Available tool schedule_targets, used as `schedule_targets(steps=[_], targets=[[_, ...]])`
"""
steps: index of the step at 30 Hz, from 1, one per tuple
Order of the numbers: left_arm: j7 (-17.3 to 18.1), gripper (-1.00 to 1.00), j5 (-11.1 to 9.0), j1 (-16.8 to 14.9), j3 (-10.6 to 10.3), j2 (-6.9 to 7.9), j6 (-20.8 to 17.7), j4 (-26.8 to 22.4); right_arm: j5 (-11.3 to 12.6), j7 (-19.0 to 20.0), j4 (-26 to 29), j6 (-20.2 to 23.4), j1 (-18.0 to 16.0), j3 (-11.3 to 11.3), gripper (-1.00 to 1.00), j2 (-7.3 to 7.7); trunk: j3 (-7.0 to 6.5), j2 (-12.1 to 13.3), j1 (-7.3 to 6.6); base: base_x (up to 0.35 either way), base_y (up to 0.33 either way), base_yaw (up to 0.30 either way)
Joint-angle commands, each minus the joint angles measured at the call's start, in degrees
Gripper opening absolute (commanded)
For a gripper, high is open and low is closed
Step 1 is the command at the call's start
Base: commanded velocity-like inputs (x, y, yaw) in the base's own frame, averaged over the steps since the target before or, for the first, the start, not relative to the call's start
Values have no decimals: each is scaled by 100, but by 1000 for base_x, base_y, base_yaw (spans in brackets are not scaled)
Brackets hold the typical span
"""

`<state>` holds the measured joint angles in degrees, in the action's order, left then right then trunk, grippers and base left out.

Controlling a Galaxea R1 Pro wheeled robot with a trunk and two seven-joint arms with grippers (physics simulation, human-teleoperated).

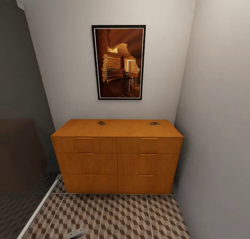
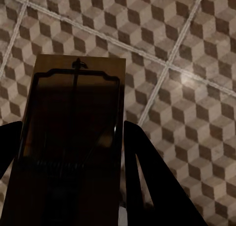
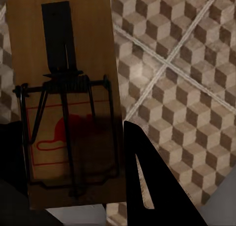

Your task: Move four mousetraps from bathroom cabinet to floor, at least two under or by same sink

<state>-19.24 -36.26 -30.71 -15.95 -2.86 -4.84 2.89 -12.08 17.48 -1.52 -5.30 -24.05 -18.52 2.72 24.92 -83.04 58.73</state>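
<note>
1. Glass panel (image 1: 21, 135), dark, at 9 o'clock of head view; white track along its base runs to 7 o'clock.

2. Floor (image 1: 125, 214), cube-pattern tiles, 6 o'clock. A bit of grey metal (image 1: 74, 234) pokes in at the lower edge, approx 7 o'clock; prob. part of the robot, can't tell which.

3. Cabinet (image 1: 117, 159), orange-brown, six drawer fronts, all shut, centre of view against back wall. Two traps left on its top: trap A (image 1: 101, 123) toward 11 o'clock of the top, trap B (image 1: 154, 123) toward 1 o'clock, well apart. Both flat, near the rear edge, so a reach over the top is needed.

4. Framed picture (image 1: 118, 62), log-cabin interior, on wall at 12 o'clock above the cabinet.

5. Left tool (image 2: 73, 152): fingers pinching trap C (image 2: 73, 137), board lengthwise between them, wire side to camera. Hangs over tiles, not touching.

6. Right tool (image 3: 69, 152): fingers pinching trap D (image 3: 64, 98), red mouse print and spring visible. Also above tiles, clear of them.

Judgement: two of four traps in hand, two on the cabinet. Held flat-on so they can be laid face up. No sink in view, so they likely go elsewhere first.
</note>
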Motion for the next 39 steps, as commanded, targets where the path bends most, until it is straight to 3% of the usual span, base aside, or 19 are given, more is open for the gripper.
schedule_targets(steps=[1, 7, 20, 25, 30, 33, 39], targets=[[-14, -100, -4, 16, -49, 0, -28, 8, -41, 3, -19, -54, 19, 6, -100, 0, 6, -4, 0, 0, 0, 0], [-3, -100, -4, 122, -49, 86, -26, 1, -19, 1, -21, -75, 72, 7, -100, 8, -84, 197, -110, 0, 0, 0], [-13, -100, -12, 291, -46, 114, -47, 8, -23, 1, -40, -83, 85, 7, -100, 34, -299, 678, -374, 0, 0, 0], [-19, -100, -21, 542, -33, 155, -27, 9, -36, -33, -42, -47, 85, 3, -100, 46, -335, 758, -418, 0, 0, 0], [-18, -100, -21, 572, -31, 165, -22, 14, -46, -34, -101, -71, 124, -2, -100, 61, -425, 959, -527, 0, 0, 0], [-18, -100, -21, 584, -31, 294, -16, 18, -45, -34, -108, -77, 132, -2, -100, 60, -479, 1079, -593, 0, 0, 0], [-11, -100, -15, 584, -31, 314, -9, 18, -48, -34, -109, -77, 136, -2, -100, 53, -586, 1320, -725, 0, 0, 0]])
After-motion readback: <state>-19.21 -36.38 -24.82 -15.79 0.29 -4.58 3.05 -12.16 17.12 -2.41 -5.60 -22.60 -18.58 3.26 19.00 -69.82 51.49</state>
